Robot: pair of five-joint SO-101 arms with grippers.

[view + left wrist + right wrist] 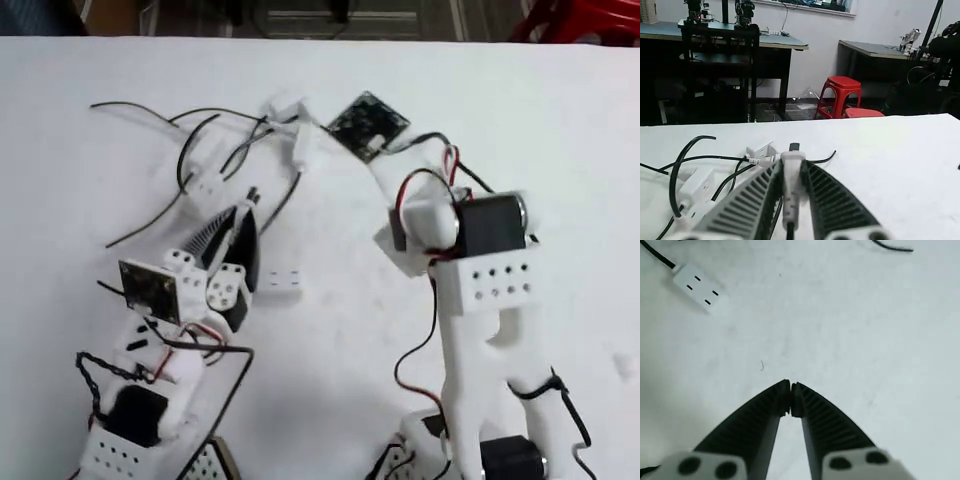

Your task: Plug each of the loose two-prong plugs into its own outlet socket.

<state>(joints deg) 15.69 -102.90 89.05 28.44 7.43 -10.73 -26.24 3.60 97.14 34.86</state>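
My left gripper [791, 169] is shut on a white two-prong plug [792, 186], whose dark prongs stick out past the fingertips. In the high view this gripper [250, 205] points up the table near the tangle of black cables [215, 135]. One white outlet socket [283, 283] lies just right of the left arm, and another socket [207, 184] lies ahead of it among the cables. A loose white plug [300, 146] lies farther back. My right gripper [790, 399] is shut with nothing in it and hangs over bare table, with a white outlet socket [696, 286] beyond it.
The right arm [480, 270] reaches across the right half of the table, its wrist camera board [369, 124] near the back. Black cables [687, 162] loop around a white socket [696, 186] and a small plug [760, 149]. A red stool [839, 95] stands beyond the table's far edge.
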